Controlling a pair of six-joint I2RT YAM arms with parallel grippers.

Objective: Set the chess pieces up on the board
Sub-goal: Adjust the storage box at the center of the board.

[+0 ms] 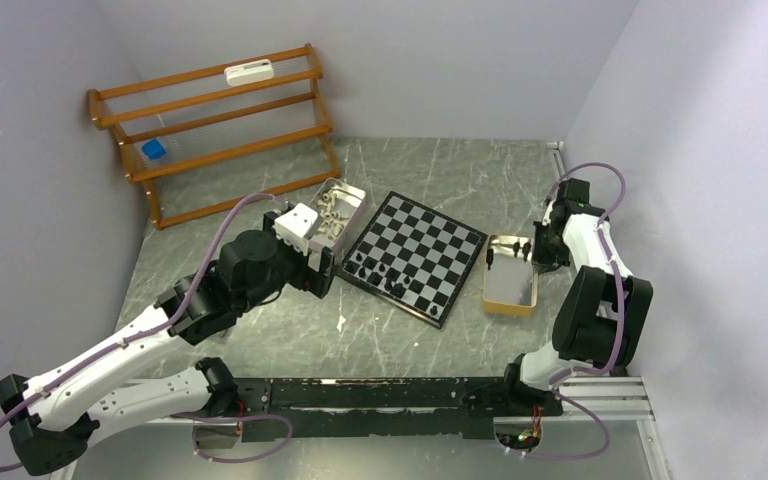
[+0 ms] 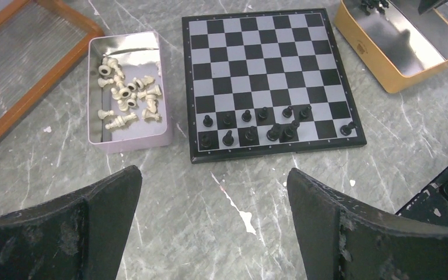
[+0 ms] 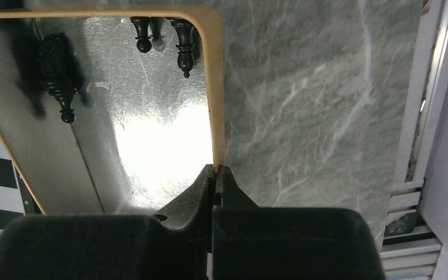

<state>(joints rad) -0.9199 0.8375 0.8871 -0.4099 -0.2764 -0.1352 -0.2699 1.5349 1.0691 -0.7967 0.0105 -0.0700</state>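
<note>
No lettering can be read anywhere. A white tag (image 1: 249, 72) on the top rail of the wooden rack (image 1: 210, 130), far beyond the left pincer (image 2: 213, 171) and off to its left, carries dark marks too small to make out. The yellow tin (image 2: 379, 79), ahead and right of that pincer, bears a small dark stamp on its side wall, equally illegible.

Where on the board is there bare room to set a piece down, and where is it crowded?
The two rows nearest the left arm are crowded with black pieces; the rest of the board, between the pale tin and the yellow tin, is bare.
</note>
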